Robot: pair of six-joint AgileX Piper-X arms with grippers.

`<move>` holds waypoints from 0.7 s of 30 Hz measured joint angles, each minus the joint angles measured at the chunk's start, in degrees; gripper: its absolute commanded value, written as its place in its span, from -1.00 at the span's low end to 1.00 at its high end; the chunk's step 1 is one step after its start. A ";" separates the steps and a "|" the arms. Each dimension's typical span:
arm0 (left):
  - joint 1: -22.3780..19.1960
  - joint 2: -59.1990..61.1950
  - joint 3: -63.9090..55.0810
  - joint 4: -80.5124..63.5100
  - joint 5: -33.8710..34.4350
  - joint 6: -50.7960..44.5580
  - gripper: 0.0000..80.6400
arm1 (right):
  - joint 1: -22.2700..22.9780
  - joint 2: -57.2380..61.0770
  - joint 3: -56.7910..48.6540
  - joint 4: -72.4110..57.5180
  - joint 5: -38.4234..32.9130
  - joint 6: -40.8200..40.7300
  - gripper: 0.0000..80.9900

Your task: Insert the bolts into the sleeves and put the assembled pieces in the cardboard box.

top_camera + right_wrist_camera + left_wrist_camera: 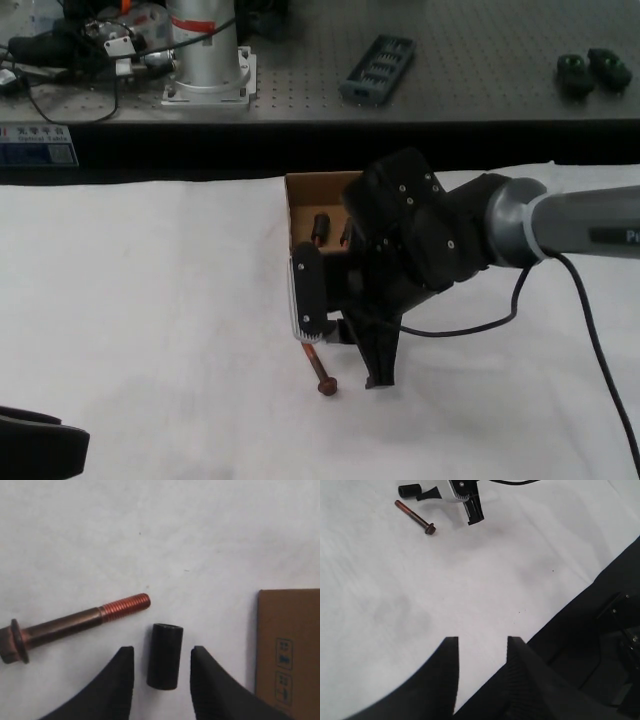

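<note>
Right gripper (pixel 161 652) is held spread astride the sleeve (pixel 165 670); if closed off-centre, the sleeve may be rolled away or knocked into the bolt (pixel 75 625) just beside it.

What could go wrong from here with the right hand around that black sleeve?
1. The sleeve lies on its side between the open fingers of the right hand; closing may roll or tilt it instead of gripping it.
2. The threaded end of the bolt lies close beside the sleeve, so a finger might knock it away.
3. The cardboard box stands near; the hand could bump it.
</note>
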 measured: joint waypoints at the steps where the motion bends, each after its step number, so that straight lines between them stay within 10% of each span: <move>1: 0.00 0.00 0.00 0.00 0.00 0.07 -0.39 | 0.00 -0.02 0.00 0.00 -0.53 0.00 -0.29; 21: 0.00 0.00 0.00 0.00 0.00 1.58 -0.39 | 0.00 4.76 -3.36 -0.15 -2.71 0.00 -0.29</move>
